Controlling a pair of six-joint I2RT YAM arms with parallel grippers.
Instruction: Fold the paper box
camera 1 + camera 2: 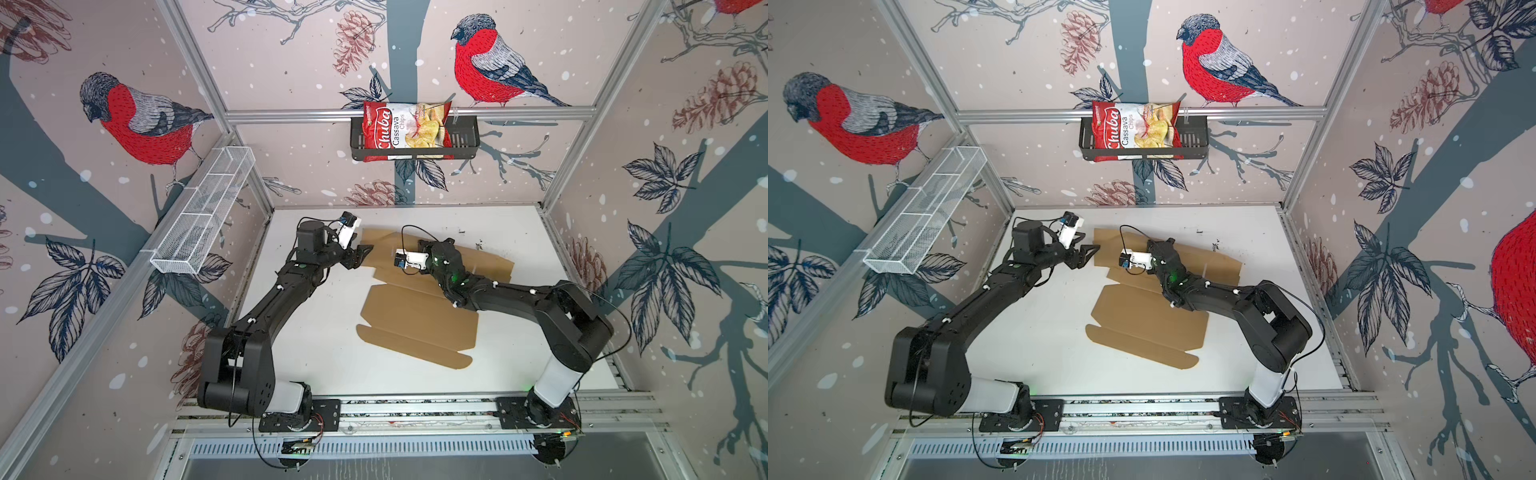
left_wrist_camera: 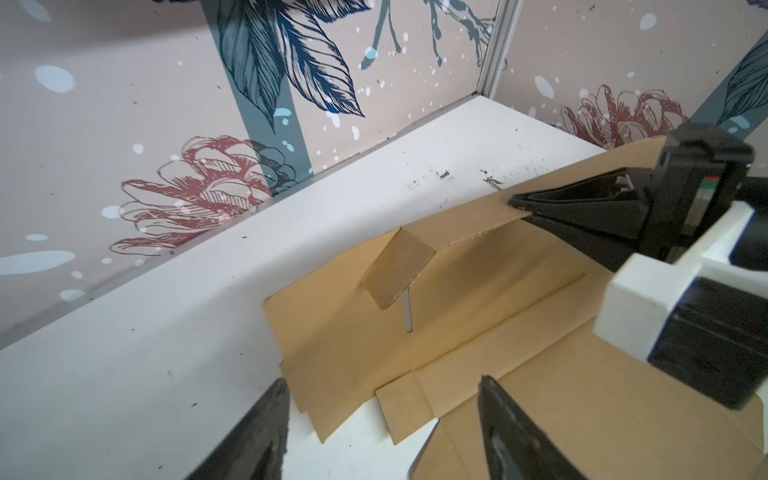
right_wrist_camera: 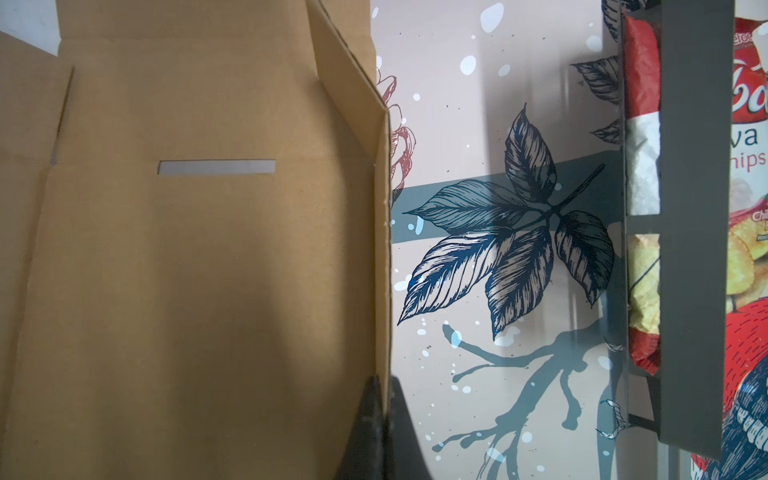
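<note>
The left pincer [image 1: 363, 257] stands with its black fingers spread and nothing between them, just beside the far left edge of the paper box [image 1: 415, 328]. In its wrist view the two fingers [image 2: 511, 424] hang over a corner of the cardboard. The right pincer [image 3: 386, 415] is clamped tight on the thin edge of a raised flap [image 2: 469, 224], holding that strip up off the sheet.

We see the paper box lying in the middle of the white table [image 1: 311, 332], between the two arms. It is plain brown corrugated cardboard, matt and unprinted, cut as one sheet with creases, notches and rounded tabs. Its near part lies flat, a broad rectangle with a narrow strip along the front edge. Farther back the sheet is partly lifted, with a small square tab [image 2: 395, 270] bent down from the raised flap and a narrow slot [image 3: 216, 167] cut through the panel.

Beyond, on the back wall, a black basket [image 1: 461, 141] holds a glossy red chips bag [image 1: 405, 131]. A white wire shelf [image 1: 203, 216] runs along the left wall.
</note>
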